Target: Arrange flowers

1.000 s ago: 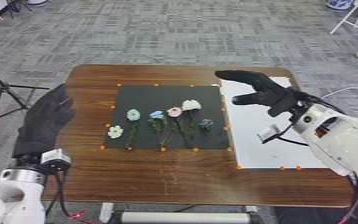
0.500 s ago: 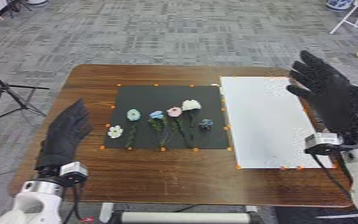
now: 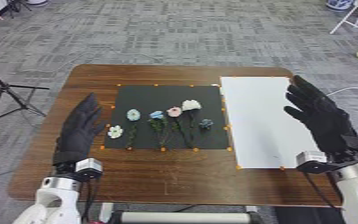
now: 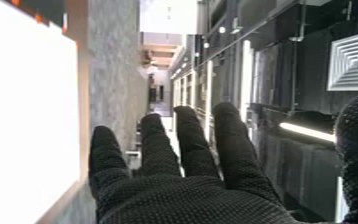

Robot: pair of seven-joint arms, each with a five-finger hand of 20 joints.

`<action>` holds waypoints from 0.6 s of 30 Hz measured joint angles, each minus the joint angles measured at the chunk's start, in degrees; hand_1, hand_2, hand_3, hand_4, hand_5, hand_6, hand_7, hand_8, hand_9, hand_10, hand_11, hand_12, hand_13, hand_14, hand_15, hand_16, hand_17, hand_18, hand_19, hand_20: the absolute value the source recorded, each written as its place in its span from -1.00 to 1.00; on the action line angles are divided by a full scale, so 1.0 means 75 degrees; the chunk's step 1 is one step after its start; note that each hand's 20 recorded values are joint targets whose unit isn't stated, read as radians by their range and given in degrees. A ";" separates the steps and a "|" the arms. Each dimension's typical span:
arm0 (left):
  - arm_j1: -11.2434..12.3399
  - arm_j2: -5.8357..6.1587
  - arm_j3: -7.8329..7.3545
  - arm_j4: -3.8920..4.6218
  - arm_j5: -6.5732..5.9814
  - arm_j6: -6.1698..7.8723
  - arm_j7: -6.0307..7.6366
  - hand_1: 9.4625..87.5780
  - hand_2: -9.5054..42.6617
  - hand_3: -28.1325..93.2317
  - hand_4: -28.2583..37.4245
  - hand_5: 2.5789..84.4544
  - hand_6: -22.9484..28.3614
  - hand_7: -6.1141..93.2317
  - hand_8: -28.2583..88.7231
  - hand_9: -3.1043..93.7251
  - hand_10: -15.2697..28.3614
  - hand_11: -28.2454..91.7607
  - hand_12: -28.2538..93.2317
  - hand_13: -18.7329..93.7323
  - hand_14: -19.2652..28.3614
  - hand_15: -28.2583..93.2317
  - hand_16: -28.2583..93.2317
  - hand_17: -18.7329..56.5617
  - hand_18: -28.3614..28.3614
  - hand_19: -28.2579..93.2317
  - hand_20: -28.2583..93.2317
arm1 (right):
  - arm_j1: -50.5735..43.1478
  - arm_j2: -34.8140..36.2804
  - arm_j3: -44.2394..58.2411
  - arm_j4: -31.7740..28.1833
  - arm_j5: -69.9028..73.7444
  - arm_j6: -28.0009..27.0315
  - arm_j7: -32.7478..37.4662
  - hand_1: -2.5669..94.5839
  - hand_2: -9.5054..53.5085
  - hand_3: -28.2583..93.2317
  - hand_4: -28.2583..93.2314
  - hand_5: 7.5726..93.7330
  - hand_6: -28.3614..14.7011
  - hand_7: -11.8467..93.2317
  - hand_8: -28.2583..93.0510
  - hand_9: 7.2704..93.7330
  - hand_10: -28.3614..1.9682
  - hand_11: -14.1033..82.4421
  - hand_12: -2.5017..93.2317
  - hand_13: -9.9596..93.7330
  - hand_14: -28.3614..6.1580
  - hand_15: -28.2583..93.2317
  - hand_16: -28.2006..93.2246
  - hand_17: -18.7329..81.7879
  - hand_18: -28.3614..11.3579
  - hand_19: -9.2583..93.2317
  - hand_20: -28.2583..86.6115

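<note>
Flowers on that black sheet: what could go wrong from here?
The pink flower and the larger white flower lie close together, so picking one may drag the other. The thin stems might slip from the gloved fingers of the right hand. The small dark flower could be missed against the black sheet.

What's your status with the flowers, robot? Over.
Left robot hand open, beside the black mat. Right robot hand open, at the white sheet's right edge. Flowers lying on the mat. Neither robot hand in their way.
</note>
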 measured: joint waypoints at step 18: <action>-0.0602 -0.0322 0.0314 0.0108 0.0508 -0.0068 -0.0351 -0.53 -0.96 0.53 -0.99 -0.45 -0.01 -0.55 -0.66 -0.59 0.20 -0.31 -0.23 -0.47 0.33 -0.32 -0.43 -0.79 0.59 0.00 -0.39 | 0.0164 -0.0197 -0.0702 -0.0078 0.0148 0.0979 -0.0069 -0.66 -0.78 0.80 -0.93 -0.46 0.16 -0.61 -0.66 -0.49 0.22 -0.69 -0.53 -0.44 0.15 -0.63 0.04 -0.70 -0.36 -0.34 -0.29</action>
